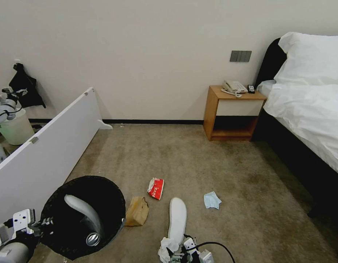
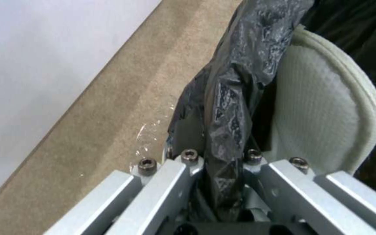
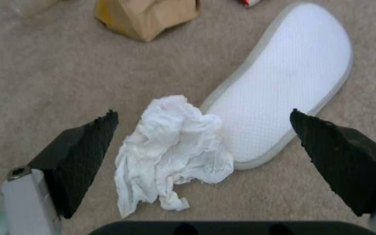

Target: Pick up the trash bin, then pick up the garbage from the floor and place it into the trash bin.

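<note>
Crumpled white tissue (image 3: 173,148) lies on the carpet directly between the spread fingers of the right gripper (image 3: 203,153), its edge touching the heel of a white slipper (image 3: 284,85) beside it. Measured from that slipper, the brown paper bag (image 1: 137,211) sits just to the robot's left, the red snack packet (image 1: 156,188) just beyond the bag, and the pale-blue mask (image 1: 212,200) to the right. Left of the bag stands the trash bin (image 1: 114,190), with a second slipper (image 1: 83,212) and a can (image 1: 92,239) already inside. The left gripper (image 2: 218,163) pinches the bin's rim, black liner bunched between its fingers. A risk, as I judge it: with the slipper touching the tissue, the closing fingers could catch the slipper's edge and drag it, or nip only loose folds so the tissue slips free. The packet carries white characters, too small to read.
</note>
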Available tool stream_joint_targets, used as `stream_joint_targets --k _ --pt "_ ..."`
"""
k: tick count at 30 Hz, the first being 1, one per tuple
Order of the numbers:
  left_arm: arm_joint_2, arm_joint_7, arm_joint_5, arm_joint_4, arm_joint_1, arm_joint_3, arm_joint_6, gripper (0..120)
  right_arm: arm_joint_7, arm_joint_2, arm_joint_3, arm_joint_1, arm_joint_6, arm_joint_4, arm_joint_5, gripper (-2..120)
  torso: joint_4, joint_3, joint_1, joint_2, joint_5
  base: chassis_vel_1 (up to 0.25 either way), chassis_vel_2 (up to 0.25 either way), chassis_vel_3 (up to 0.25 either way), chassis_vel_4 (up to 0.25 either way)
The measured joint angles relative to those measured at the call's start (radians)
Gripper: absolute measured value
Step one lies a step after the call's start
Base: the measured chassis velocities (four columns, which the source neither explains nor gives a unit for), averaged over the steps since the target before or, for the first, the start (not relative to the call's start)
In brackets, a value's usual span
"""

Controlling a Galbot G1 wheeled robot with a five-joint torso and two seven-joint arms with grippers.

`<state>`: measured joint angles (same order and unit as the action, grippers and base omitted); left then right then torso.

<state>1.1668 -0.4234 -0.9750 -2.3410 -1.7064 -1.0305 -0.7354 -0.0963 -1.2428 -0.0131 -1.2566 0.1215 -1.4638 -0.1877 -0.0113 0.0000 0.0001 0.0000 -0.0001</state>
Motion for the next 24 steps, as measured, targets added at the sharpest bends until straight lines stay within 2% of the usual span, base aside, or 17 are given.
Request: stream_joint_targets --k 24 --pt "0.021 0.000 -0.008 -0.002 -0.032 -0.060 0.000 3 0.018 -0.069 -0.084 0.138 0.008 0.150 -0.028 100 0.0000 0.000 0.000 0.000 0.0000 0.000 0.000 0.000 0.000"
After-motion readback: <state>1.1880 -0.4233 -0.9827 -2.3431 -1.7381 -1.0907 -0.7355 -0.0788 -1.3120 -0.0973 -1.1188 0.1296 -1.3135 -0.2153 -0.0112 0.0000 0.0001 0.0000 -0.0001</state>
